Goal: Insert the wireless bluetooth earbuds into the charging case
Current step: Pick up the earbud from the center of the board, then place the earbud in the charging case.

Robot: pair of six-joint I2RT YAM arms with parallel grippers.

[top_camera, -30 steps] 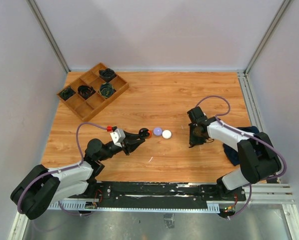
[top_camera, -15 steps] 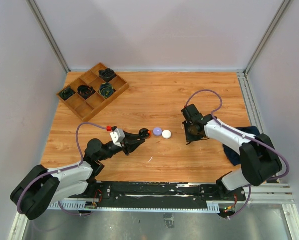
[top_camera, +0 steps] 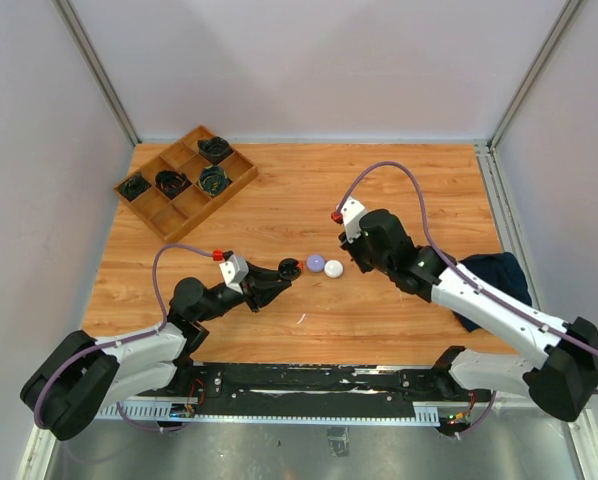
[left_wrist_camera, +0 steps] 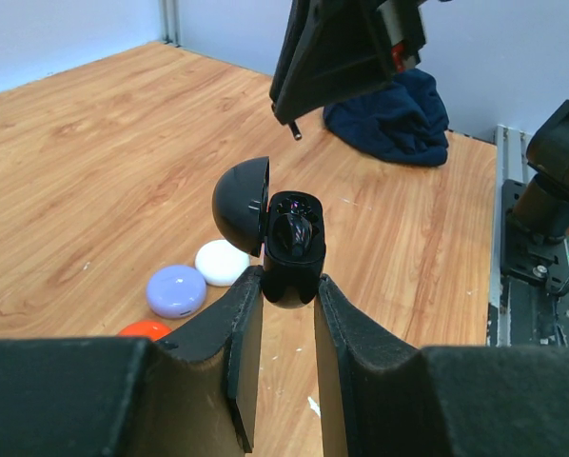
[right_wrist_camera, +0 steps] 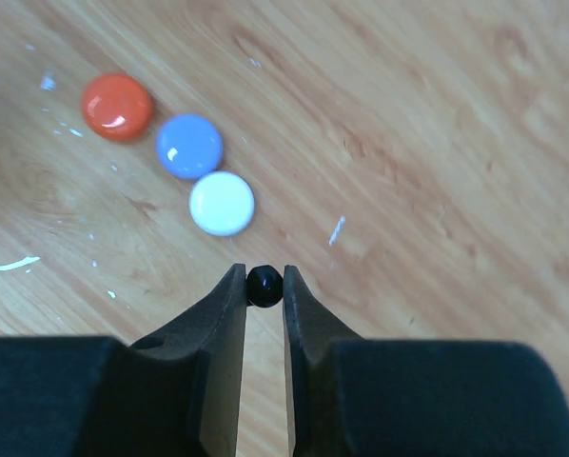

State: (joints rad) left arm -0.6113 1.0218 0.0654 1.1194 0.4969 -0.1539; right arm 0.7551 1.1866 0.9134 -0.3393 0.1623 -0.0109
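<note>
Right claw [right_wrist_camera: 263, 277] on black earbud [right_wrist_camera: 264, 287], plain only in wrist view.

we see a wooden table [top_camera: 309, 190] with a warm orange grain, closed in by pale walls on three sides. at its far left corner sits a wooden tray [top_camera: 190, 209], turned at an angle and split into several compartments. four of them each hold a black coiled cable [top_camera: 216, 148]; the others show bare wood. a dark blue cloth [top_camera: 494, 266] lies crumpled at the table's right edge, beside a metal rail [top_camera: 500, 200]. a few small white flecks [top_camera: 301, 319] lie on the boards near the middle.
</note>
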